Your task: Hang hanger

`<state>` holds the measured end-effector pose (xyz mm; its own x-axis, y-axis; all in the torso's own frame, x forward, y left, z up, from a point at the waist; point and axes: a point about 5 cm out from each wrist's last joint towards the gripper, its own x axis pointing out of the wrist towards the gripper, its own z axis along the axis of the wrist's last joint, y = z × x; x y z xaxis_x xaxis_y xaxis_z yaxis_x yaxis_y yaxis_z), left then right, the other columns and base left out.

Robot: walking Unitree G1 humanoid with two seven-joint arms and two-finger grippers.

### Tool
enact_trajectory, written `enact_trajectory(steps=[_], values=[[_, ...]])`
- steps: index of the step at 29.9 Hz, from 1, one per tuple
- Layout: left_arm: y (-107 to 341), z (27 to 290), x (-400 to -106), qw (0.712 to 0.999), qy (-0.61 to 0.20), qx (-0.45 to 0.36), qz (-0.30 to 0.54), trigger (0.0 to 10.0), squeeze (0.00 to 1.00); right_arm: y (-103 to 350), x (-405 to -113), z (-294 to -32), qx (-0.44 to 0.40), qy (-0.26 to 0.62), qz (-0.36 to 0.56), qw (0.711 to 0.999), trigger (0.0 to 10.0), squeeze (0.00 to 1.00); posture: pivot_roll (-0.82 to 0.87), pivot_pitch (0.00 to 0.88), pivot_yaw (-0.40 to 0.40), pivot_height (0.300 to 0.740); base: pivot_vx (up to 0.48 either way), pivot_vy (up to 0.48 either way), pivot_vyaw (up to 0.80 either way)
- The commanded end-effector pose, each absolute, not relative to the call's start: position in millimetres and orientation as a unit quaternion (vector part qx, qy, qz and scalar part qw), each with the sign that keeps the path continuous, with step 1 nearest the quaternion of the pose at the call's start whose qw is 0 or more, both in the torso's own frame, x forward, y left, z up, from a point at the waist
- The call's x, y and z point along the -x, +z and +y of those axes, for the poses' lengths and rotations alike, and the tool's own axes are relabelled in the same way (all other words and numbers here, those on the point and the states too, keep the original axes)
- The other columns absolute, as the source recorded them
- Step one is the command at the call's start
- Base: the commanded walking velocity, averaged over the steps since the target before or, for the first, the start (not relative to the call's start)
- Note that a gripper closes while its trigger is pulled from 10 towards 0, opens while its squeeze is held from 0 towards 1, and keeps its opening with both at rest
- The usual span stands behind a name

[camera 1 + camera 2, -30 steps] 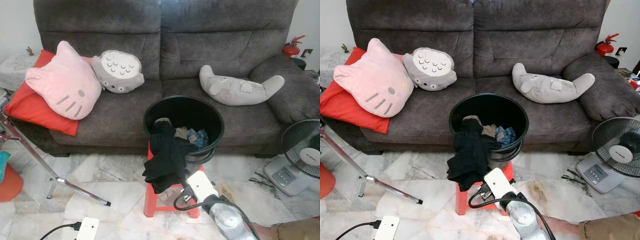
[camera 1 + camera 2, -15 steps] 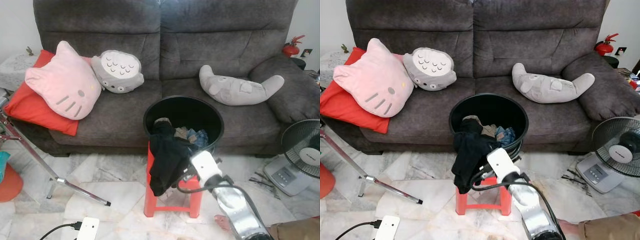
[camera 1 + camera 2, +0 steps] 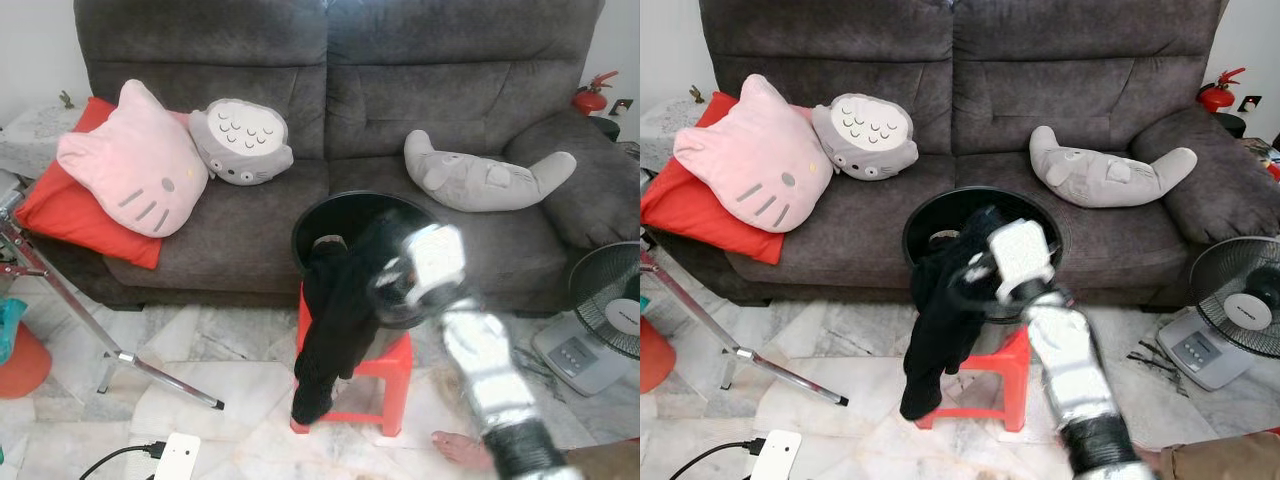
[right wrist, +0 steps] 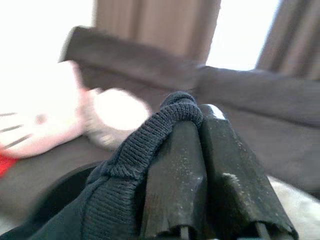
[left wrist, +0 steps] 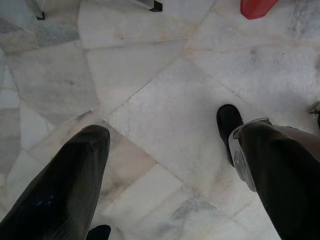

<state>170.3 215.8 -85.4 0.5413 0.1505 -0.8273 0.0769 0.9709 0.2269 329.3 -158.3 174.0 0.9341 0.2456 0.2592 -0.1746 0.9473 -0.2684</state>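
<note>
A black garment (image 3: 335,320) hangs from my raised right gripper (image 3: 388,287) and trails down past the front of a red stool (image 3: 388,362). The gripper is shut on the garment's ribbed edge (image 4: 150,145), seen pinched between the black fingers (image 4: 175,165) in the right wrist view. Behind it, a black bin (image 3: 340,207) with more clothes stands on the stool. The arm is blurred by motion. My left gripper (image 5: 162,125) hangs open over the marble floor, holding nothing.
A grey sofa (image 3: 470,90) carries a pink cat cushion (image 3: 130,165), a grey round plush (image 3: 242,142) and a grey long plush (image 3: 480,180). A fan (image 3: 610,310) stands right, metal stand legs (image 3: 110,350) left. A person's bare foot (image 3: 460,447) rests near the stool.
My right arm has risen from low beside the stool to bin height, drawing the black garment up so it hangs longer. The left arm stays idle.
</note>
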Motion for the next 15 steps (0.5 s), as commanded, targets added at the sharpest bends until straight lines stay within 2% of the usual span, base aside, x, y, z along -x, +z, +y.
enact_trajectory(steps=[1,6,15], values=[[-86.7,216.9,-167.4,0.866,0.024,-0.122,0.485,10.0,0.0,183.3,-330.6,-167.4,0.109,0.08,-0.154,0.979,0.0,0.0,-0.04,0.0,0.039,0.74,0.0,0.0,0.0],[-86.6,217.3,-167.3,0.865,0.024,-0.123,0.485,10.0,0.0,190.5,-333.7,-194.0,0.086,0.015,-0.146,0.985,0.0,0.0,-0.05,0.0,0.041,0.74,0.0,0.0,0.0],[-86.7,218.0,-166.8,0.865,0.024,-0.125,0.485,10.0,0.0,190.5,-331.9,-224.3,0.093,-0.061,-0.126,0.986,0.0,0.0,-0.05,0.0,0.046,0.74,0.0,0.0,0.0]])
